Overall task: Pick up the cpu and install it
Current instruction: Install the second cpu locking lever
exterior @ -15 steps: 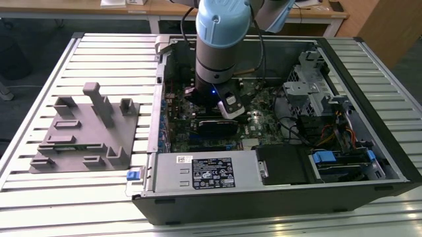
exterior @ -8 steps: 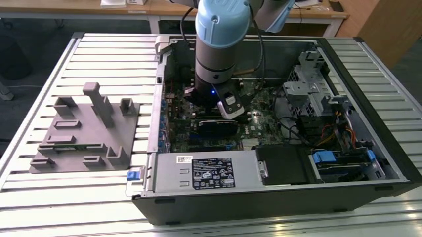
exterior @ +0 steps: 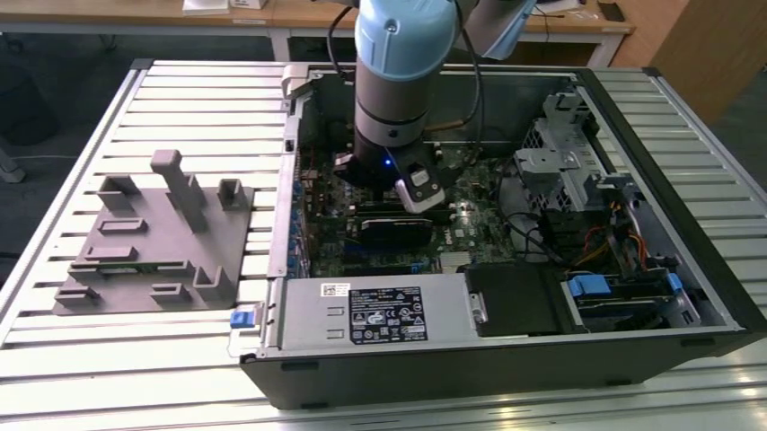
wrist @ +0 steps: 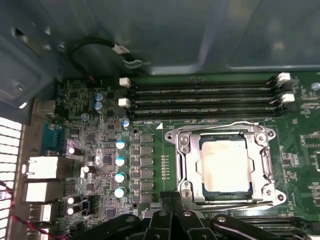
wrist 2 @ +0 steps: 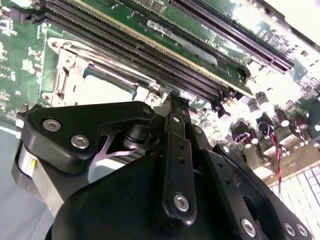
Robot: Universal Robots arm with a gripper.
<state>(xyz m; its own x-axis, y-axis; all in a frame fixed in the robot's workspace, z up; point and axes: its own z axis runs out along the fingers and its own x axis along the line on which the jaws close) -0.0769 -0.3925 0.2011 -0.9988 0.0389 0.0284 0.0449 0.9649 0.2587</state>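
The cpu (wrist: 225,166), a flat square chip with a pale silvery top, lies flat inside the metal-rimmed socket frame (wrist: 182,165) on the green motherboard (wrist: 95,150). In the second wrist view the socket frame (wrist 2: 67,75) and a bright patch of the cpu (wrist 2: 105,92) show just beyond the black gripper (wrist 2: 170,165). In the first wrist view the gripper (wrist: 175,222) sits at the socket's near edge, close over the board. In the exterior view the gripper (exterior: 401,193) hangs low inside the open computer case (exterior: 504,359), over the middle of the board.
A grey plastic block with upright posts (exterior: 156,233) stands on the slatted table at the exterior view's left. Inside the case are a power supply (exterior: 383,310), a drive cage (exterior: 569,162) and loose cables. Memory slots (wrist: 200,97) run beside the socket.
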